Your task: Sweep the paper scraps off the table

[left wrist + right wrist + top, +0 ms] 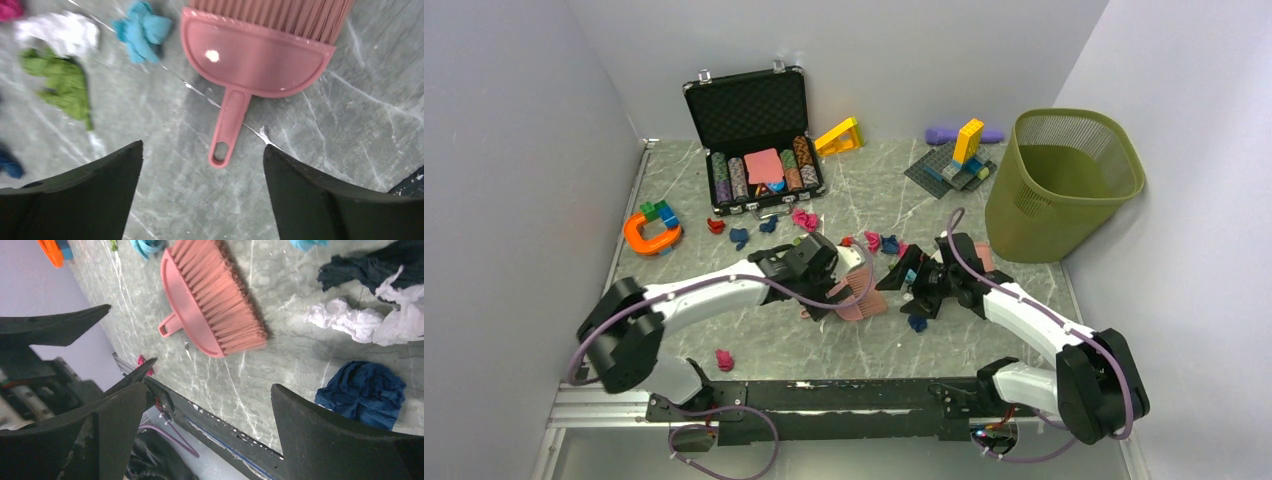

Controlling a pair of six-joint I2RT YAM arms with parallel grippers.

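A pink hand brush [255, 60] lies flat on the grey marble table [350, 130], with its handle [227, 130] pointing at my left gripper [202, 150]. That gripper is open and holds nothing; the handle's end lies just ahead of the fingertips. Teal [142, 30], white [60, 32] and green [62, 82] paper scraps lie to the brush's left. My right gripper [209, 390] is open and empty above the middle of the table, with the brush [210, 295] ahead of it. White [345, 317] and dark blue [362, 390] scraps lie beside its right finger. From above, the brush [861, 298] lies between both grippers.
An olive waste bin [1064, 180] stands at the right. An open black case of poker chips [759, 140] sits at the back, with building blocks [964, 155] to its right. An orange horseshoe piece [652, 232] lies left. A lone magenta scrap [724, 358] rests near the front edge.
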